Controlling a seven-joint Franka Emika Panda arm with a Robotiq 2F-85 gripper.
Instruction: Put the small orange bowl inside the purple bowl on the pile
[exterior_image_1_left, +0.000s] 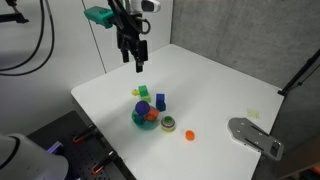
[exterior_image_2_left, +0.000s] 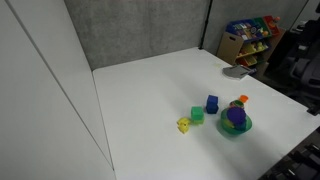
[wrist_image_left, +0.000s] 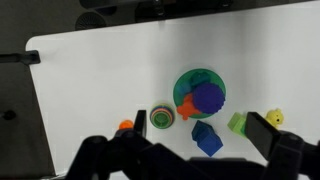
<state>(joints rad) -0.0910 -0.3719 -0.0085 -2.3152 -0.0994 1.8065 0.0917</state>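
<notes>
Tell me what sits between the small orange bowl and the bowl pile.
A small multicoloured dish lies between the small orange bowl and the pile, clearest in the wrist view.

Tiny orange bowl (exterior_image_1_left: 189, 132) sits apart from the stacked purple bowl (wrist_image_left: 208, 97).

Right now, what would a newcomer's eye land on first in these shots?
The bright pile of bowls on the white table draws the eye, with the purple bowl on top and a blue block beside it. The small orange bowl sits apart on the table, and the tool hangs high above, open and empty.
</notes>
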